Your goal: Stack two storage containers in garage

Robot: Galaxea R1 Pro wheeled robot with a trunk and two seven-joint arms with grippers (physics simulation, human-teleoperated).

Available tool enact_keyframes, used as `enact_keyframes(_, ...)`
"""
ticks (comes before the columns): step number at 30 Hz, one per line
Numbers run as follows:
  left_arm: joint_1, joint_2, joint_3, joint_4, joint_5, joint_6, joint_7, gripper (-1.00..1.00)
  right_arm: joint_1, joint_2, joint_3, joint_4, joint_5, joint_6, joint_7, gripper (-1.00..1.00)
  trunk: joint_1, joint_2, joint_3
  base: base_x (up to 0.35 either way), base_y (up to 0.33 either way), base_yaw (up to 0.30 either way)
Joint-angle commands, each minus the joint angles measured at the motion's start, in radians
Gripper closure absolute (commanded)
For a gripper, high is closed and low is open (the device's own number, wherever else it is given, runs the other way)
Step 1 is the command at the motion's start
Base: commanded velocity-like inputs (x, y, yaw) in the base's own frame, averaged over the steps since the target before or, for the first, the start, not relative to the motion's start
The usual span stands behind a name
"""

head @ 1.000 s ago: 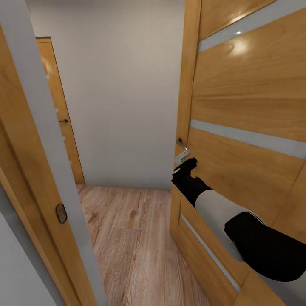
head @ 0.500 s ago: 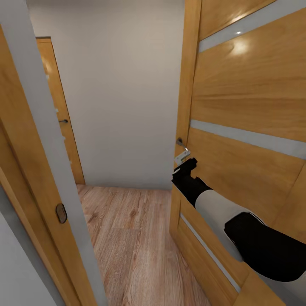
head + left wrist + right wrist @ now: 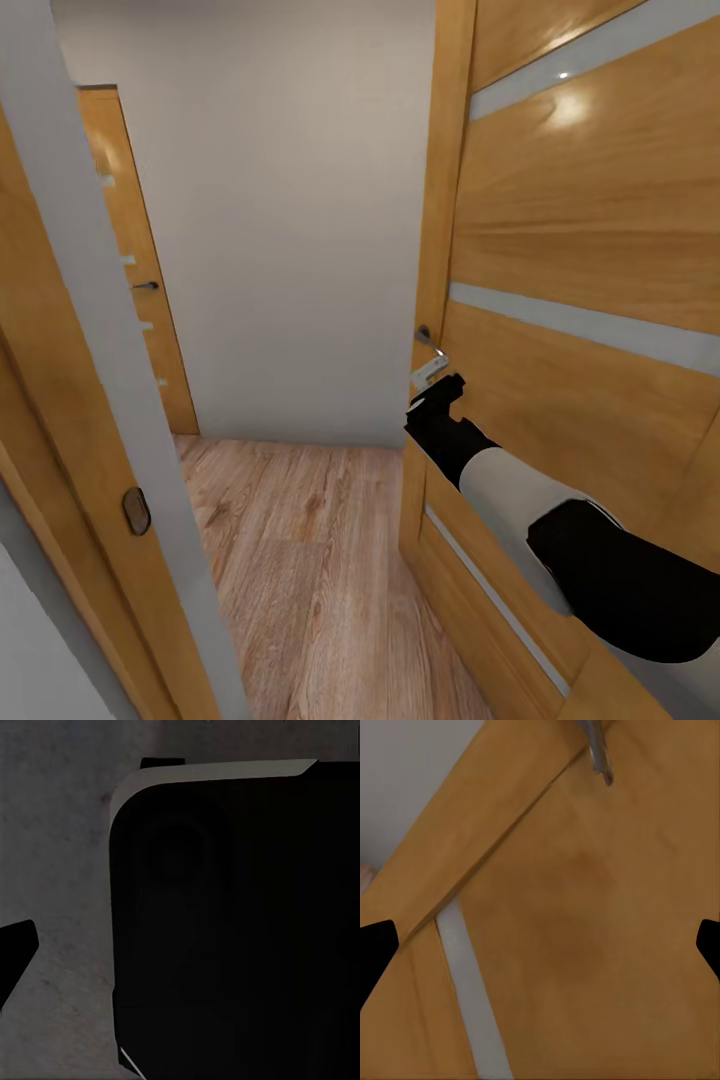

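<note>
A robot stands in a doorway, looking through at a light wood-plank floor (image 3: 310, 560) with visible grain and a plain pale grey wall (image 3: 290, 220) beyond. On the right, an orange-brown wooden door with pale glass slits (image 3: 580, 250) stands open away from the camera, smooth and glossy, catching a bright glare near its top. Its small metal lever handle (image 3: 428, 340) sits at the door's far edge. The right arm, with black and white casing, reaches up to the door, and the right gripper (image 3: 436, 392) sits just below the handle; its fingers are hard to make out from the head. From the right wrist, two black fingertips (image 3: 375, 949) sit at opposite edges of the picture, spread wide with nothing between them, facing the door's wood and one glass slit.

On the left, a wooden door frame with a grey edge (image 3: 100, 400) is cut off by the picture's border. A second, similar door (image 3: 130, 270) stands far back.

From the left wrist, a large, dark, rounded shape with a pale rim (image 3: 232, 922) hangs over mottled grey concrete (image 3: 52, 855); one black fingertip (image 3: 15, 949) shows, so I cannot tell that gripper's state.

The orange-red bins are out of sight.
</note>
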Motion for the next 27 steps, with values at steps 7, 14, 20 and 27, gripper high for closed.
enact_keyframes(7,0.000,0.000,0.000,-0.001,0.001,-0.001,0.001,-1.00,-0.001,0.000,0.004,0.000,0.004,0.007,-0.001,-1.00,0.000,0.000,-0.001,0.272,0.000,0.000)
enact_keyframes(14,0.000,0.000,0.000,-0.002,0.001,-0.001,0.002,-1.00,-0.001,0.000,0.004,0.000,0.004,0.006,-0.004,-1.00,0.000,0.000,-0.001,0.064,0.000,0.000)
enact_keyframes(20,0.000,0.000,0.000,-0.002,0.001,-0.001,0.002,-1.00,-0.001,0.000,0.004,0.002,0.004,0.005,-0.010,-1.00,0.000,0.000,-0.001,0.003,0.000,0.000)
enact_keyframes(27,0.000,0.000,0.000,-0.002,0.001,-0.001,0.002,-1.00,-0.001,-0.035,0.006,0.004,0.003,0.004,-0.011,-1.00,0.000,0.000,-0.001,0.000,0.000,0.000)
